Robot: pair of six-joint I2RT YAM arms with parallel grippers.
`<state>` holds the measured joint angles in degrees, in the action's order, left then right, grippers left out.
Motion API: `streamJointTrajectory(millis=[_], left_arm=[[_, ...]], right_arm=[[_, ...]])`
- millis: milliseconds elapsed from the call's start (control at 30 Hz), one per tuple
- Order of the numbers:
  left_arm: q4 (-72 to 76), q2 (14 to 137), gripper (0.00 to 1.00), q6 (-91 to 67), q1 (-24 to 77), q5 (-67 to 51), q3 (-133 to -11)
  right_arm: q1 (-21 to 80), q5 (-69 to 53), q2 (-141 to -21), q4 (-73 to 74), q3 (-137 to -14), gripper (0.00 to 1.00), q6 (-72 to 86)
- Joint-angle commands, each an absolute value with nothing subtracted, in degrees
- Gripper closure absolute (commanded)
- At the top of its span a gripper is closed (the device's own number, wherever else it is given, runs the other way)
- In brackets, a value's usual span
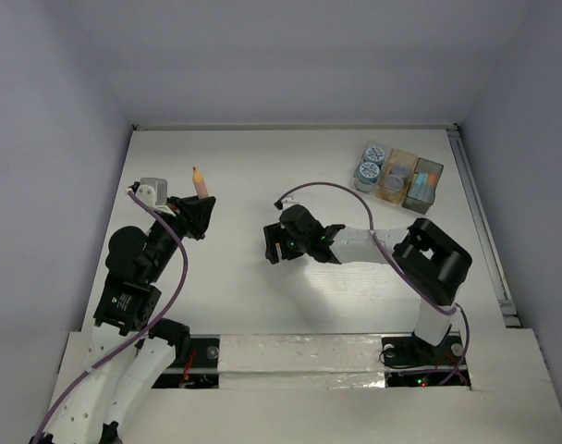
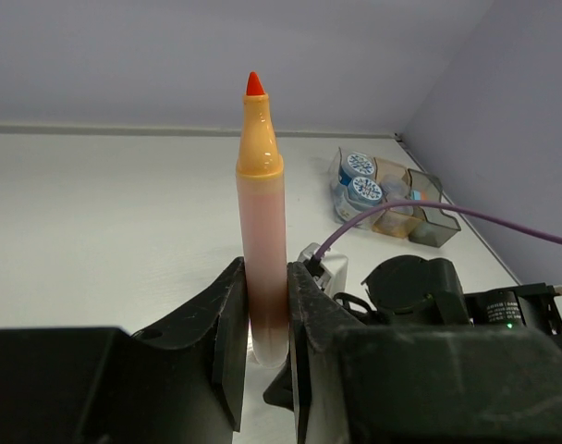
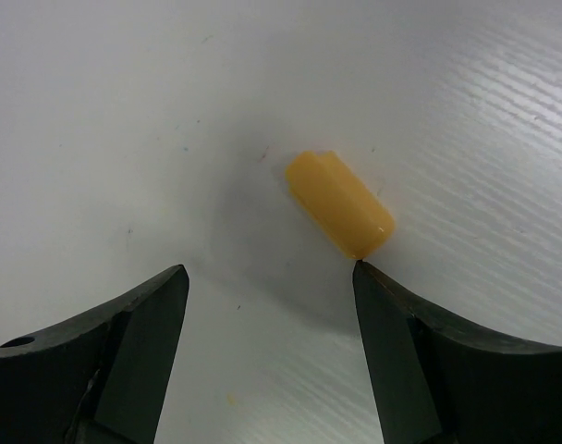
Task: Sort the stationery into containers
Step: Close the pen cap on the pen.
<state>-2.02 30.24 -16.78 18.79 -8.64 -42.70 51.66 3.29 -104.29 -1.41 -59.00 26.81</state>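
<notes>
Pinching marker (image 2: 261, 213) upright in left claw (image 2: 265, 277), mid-frame; holding right claw (image 3: 267, 268) spread above bench (image 3: 124, 111), cap (image 3: 339, 202) lying centre-right, just ahead, long axis running upper-left to lower-right.

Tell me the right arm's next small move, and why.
Probably nudge the right gripper forward until the orange cap sits between its open fingers, then close. The cap lies loose on the table, ahead of them and off-centre, while the left gripper holds the uncapped marker.
</notes>
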Motion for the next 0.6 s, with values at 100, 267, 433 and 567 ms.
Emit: streamJointTrajectory(millis=[100,267,433,567], left_arm=[[0.5,30.1,1.0,-16.5,19.1,-9.4,-42.4],[0.5,30.2,1.0,-16.5,19.1,-9.4,-42.4],[0.4,30.3,1.0,-16.5,19.1,-9.4,-42.4],[0.4,30.4,1.0,-16.4,19.1,-9.3,-42.4]], right_arm=[[50.3,6.2,-107.0,-0.2,-64.5,0.22,25.3],[48.3,5.2,-108.6,1.3,-67.2,0.21,24.3],[46.5,3.7,-111.8,0.6,-71.6,0.2,22.4],[46.5,4.0,-109.4,2.1,-70.8,0.16,23.1]])
